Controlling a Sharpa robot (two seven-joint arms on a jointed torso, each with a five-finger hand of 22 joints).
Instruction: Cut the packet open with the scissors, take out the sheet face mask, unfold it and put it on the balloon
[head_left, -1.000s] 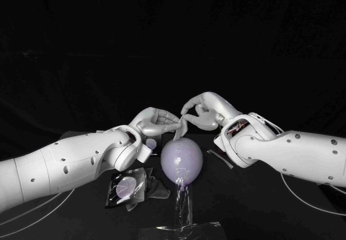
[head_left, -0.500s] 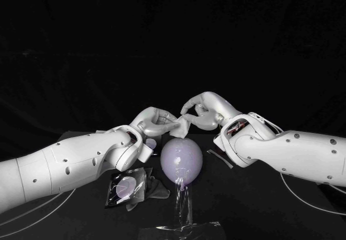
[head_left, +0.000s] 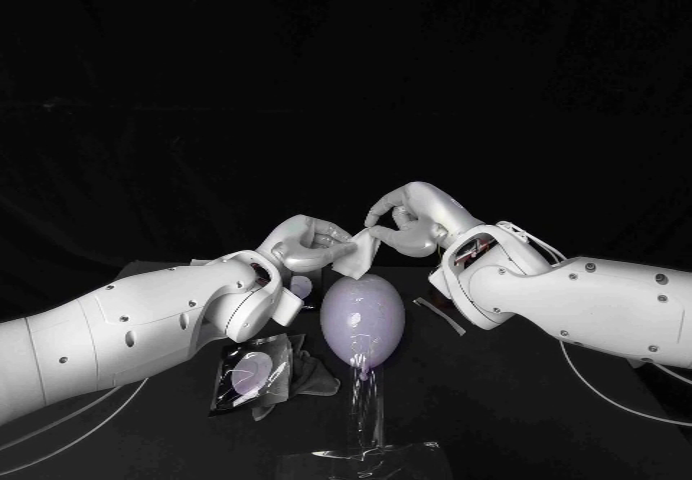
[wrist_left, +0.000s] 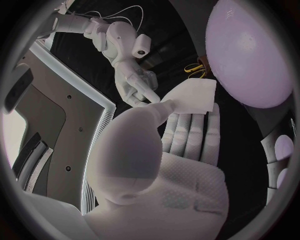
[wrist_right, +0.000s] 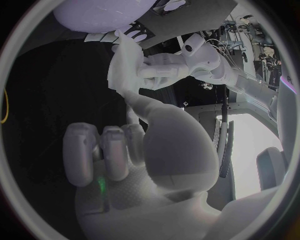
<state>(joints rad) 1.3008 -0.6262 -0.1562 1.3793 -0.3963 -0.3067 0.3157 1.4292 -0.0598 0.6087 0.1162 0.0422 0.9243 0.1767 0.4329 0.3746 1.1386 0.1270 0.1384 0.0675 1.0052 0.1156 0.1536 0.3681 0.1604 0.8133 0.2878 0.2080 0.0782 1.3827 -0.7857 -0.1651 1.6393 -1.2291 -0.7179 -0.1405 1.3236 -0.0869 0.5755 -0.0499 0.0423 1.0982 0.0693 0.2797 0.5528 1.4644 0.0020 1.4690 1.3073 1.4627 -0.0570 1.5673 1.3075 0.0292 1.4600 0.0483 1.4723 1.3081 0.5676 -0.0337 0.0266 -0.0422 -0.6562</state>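
Note:
A lilac balloon (head_left: 364, 318) stands upright on a clear stand (head_left: 368, 455) at the table's middle. Just above its top hangs the white sheet face mask (head_left: 358, 256), partly folded. My left hand (head_left: 307, 243) pinches the mask's left edge and my right hand (head_left: 404, 222) pinches its upper right corner. In the left wrist view my thumb presses the mask (wrist_left: 194, 97) against my fingers (wrist_left: 187, 132), with the right hand (wrist_left: 134, 85) at its far corner and the balloon (wrist_left: 250, 55) beside it. In the right wrist view the mask (wrist_right: 125, 65) stretches from my thumb to the left hand (wrist_right: 165, 67), below the balloon (wrist_right: 103, 12).
The opened packet (head_left: 257, 375) lies flat on the black table (head_left: 548, 420), left of the balloon and under my left forearm. A thin light grey strip (head_left: 440, 315) lies right of the balloon, near my right forearm. Something with orange-yellow loops (wrist_left: 197, 70) lies behind the balloon.
The mask has spread from a narrow hanging strip into a wider sheet between the two hands. The hands have barely shifted; the balloon and packet stayed put.

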